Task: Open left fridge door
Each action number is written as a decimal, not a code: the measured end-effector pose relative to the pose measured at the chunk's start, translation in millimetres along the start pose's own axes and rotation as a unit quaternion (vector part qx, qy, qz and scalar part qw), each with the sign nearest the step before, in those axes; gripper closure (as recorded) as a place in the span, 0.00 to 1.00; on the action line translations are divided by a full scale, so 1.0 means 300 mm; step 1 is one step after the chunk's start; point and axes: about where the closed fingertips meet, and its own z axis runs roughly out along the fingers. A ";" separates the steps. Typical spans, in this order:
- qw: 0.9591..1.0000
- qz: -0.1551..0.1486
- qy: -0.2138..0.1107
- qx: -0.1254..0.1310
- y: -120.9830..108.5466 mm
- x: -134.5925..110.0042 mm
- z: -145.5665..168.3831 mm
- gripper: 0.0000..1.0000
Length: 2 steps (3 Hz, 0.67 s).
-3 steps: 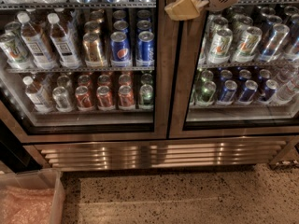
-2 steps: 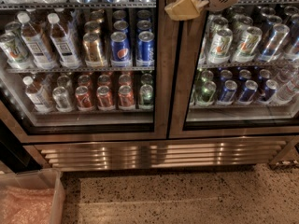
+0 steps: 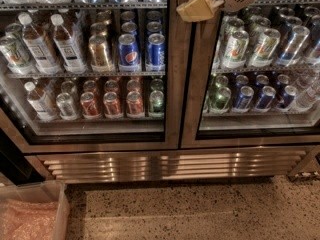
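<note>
The tall clear-glass left fridge door [image 3: 90, 64] in its brushed-steel frame fills the left half of the view. It sits flush with its twin, so opening it is yet to be done. The tan gripper [image 3: 200, 6] hangs at the top, over the doors' meeting frames. It is closed; I cannot tell whether it is touching anything.

Speckled terrazzo floor [image 3: 200, 214] spans the bottom of the frame beneath a louvred steel grille [image 3: 170, 166] streaked with warm reflected light, a translucent bin [image 3: 61, 209] occupies the lower left, and the gripper [image 3: 197, 6] sits top centre-right.
</note>
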 end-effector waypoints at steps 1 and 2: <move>1.000 0.001 0.000 0.000 -0.002 -0.001 0.000 1.00; 1.000 0.001 0.000 0.000 -0.003 -0.001 0.000 1.00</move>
